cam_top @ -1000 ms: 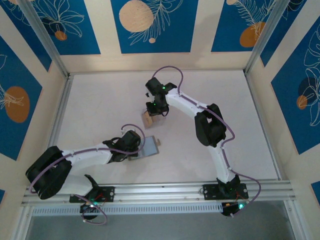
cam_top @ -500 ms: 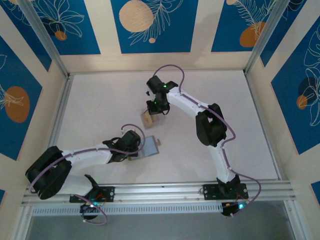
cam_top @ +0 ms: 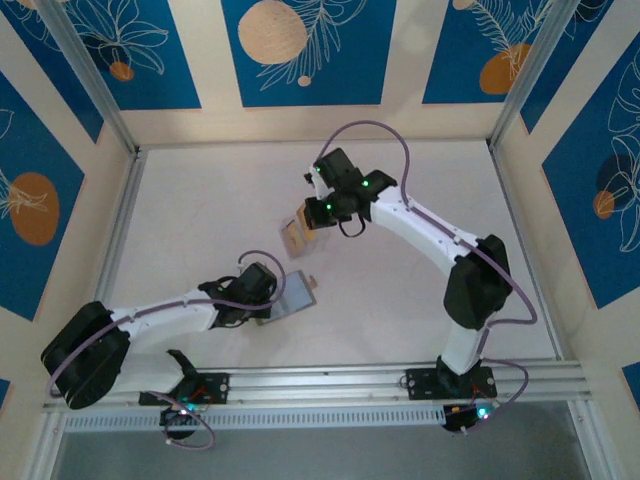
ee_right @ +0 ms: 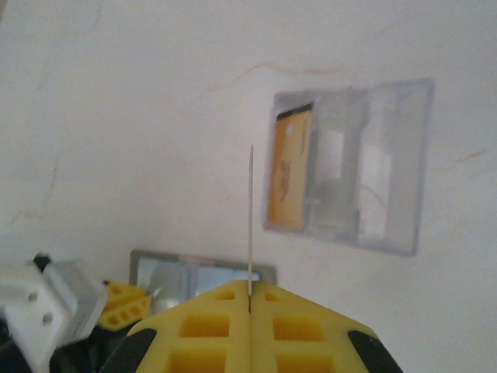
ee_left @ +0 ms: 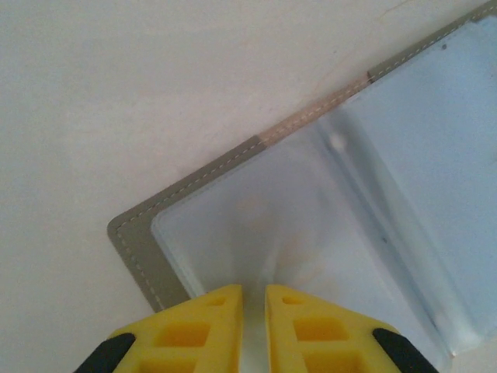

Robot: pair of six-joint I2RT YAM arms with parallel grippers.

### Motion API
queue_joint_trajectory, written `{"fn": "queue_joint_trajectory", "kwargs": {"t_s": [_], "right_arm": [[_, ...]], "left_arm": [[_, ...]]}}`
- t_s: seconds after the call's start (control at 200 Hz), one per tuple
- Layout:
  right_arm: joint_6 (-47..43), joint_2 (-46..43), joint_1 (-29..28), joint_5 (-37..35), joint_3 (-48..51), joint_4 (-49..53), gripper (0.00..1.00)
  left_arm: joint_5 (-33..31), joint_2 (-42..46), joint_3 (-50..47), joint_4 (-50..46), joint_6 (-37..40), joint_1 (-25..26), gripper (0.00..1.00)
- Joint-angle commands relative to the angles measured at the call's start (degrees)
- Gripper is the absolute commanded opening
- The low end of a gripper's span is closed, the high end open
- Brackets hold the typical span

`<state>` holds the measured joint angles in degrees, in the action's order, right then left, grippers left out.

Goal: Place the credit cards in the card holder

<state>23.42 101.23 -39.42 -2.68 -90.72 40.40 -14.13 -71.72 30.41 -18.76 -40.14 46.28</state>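
With right gripper (ee_right: 250, 299) fully closed, clamps a credit card (ee_right: 250, 202) upright, edge-on, above the desk (ee_right: 116, 116). With left gripper (ee_left: 252, 299) nearly closed, presses on the pale inner sleeve of the card holder (ee_left: 326, 202), open flat on the desk near a clear case (ee_right: 373, 167).

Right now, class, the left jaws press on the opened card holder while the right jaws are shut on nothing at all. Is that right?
Not quite. The right jaws are not empty: they are shut on a thin credit card, seen edge-on in the right wrist view. The left jaws do press on the opened card holder.
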Motion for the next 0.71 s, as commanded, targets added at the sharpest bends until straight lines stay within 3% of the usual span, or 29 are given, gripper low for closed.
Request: {"fn": "queue_joint_trajectory", "kwargs": {"t_s": [0.0, 0.335, 0.7], "right_arm": [[3.32, -1.37, -2.35, 4.96, 7.49, -7.37, 0.00], [8.62, 0.00, -5.87, 15.00, 22.07, -28.62, 0.00], [12.12, 6.32, -7.60, 17.03, 27.00, -41.38, 0.00]], "left_arm": [[-0.72, 0.81, -0.49, -4.12, -0.26, -0.58, 0.15], [-0.54, -0.19, -1.30, -5.31, -1.43, -0.74, 0.14], [-0.57, 0.28, -2.72, -6.46, -2.66, -0.67, 0.14]]}}
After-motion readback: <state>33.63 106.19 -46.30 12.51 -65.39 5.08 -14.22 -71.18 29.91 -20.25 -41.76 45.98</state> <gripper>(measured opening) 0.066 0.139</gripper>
